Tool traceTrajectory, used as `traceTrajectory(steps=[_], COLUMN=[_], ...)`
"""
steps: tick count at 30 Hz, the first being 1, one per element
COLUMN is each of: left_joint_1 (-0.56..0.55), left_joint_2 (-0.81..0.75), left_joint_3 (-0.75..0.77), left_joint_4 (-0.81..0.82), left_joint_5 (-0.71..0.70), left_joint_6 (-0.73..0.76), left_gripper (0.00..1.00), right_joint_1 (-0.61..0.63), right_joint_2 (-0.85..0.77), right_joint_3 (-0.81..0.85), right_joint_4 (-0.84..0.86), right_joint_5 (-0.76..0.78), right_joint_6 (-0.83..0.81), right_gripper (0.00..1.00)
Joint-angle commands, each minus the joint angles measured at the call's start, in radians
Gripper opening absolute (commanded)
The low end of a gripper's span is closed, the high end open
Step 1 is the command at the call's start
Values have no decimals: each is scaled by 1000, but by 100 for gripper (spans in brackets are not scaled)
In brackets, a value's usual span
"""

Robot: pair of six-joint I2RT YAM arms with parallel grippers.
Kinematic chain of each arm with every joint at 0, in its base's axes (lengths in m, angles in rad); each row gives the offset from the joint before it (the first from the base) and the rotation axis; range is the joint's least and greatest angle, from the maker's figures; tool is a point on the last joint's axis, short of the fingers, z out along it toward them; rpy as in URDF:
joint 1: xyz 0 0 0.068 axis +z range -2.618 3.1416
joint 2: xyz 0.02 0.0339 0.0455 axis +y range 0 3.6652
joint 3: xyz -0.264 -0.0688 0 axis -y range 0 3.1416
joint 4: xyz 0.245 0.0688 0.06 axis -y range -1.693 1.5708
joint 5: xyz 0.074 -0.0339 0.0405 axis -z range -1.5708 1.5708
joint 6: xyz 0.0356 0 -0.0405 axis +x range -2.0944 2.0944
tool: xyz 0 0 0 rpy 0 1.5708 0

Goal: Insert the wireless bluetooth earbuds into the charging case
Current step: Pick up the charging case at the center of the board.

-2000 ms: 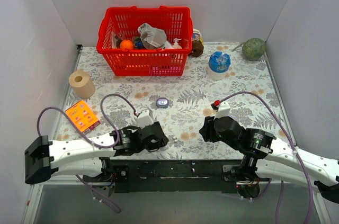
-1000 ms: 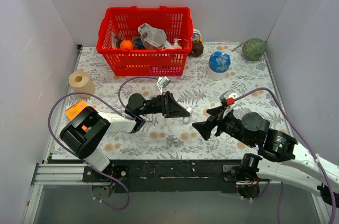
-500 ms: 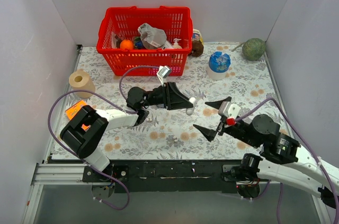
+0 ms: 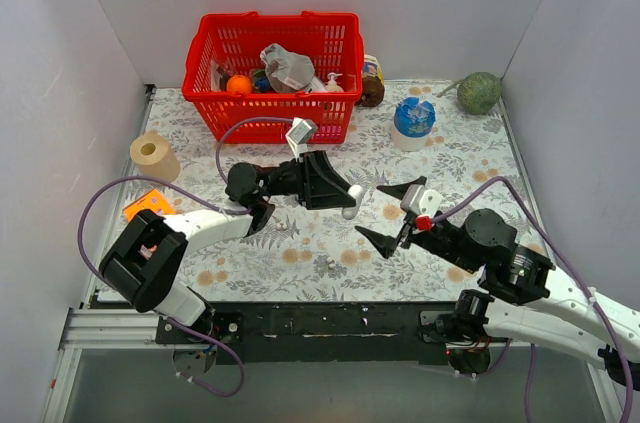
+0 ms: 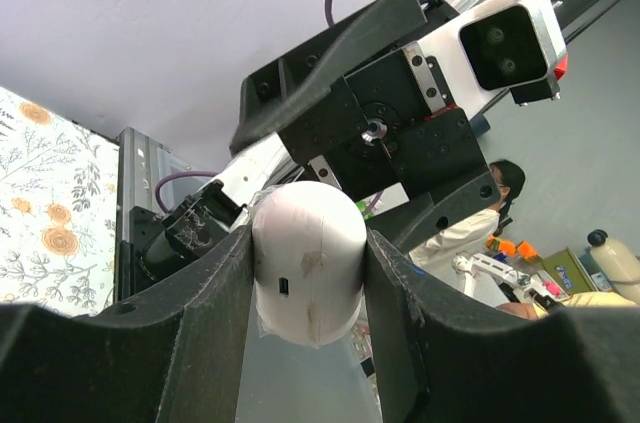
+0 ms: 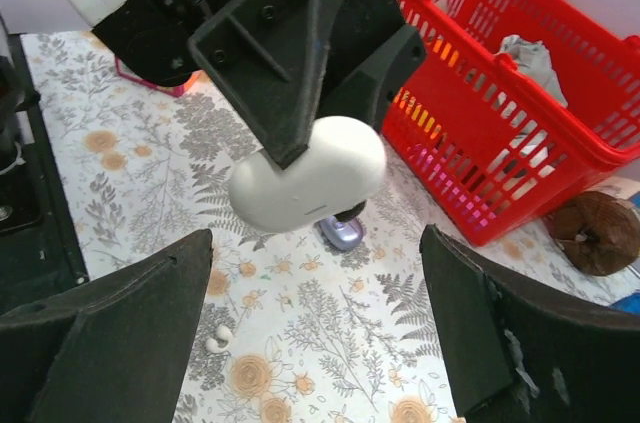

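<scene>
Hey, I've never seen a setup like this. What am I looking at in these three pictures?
These are two robot arms mounted side by side. One picture looks down from above; the other two come from cameras on each wrist, so you see that arm's own fingers. The left gripper is clamped on a white pebble-shaped case, raised above the flowered mat. The right gripper faces it, open and empty. On the mat sit a red basket of odds and ends, a paper roll, an orange packet and a green ball.

Smooth white plastic pod (image 6: 310, 178), matt black plastic left hand (image 5: 306, 253), glossy red plastic basket (image 6: 472, 128)
</scene>
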Motion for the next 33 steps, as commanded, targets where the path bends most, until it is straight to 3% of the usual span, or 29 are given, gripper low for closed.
traceTrajectory(steps=[1, 3, 13, 33], left_joint_1=[11, 13, 22, 22], left_joint_2=[7, 3, -13, 43], left_joint_3=[36, 29, 55, 98], left_joint_4=[172, 174, 79, 67], left_joint_5=[62, 73, 108, 119], left_joint_6=[-557, -580, -554, -568], left_gripper=[0, 0, 0, 0], right_joint_1=[2, 2, 2, 11], right_joint_2=[-36, -72, 49, 118], right_joint_3=[-25, -71, 30, 1], right_joint_4=[130, 190, 117, 239], right_joint_5=[-100, -112, -161, -122], right_joint_6=[-6, -86, -273, -376], right_gripper=[91, 93, 95, 95])
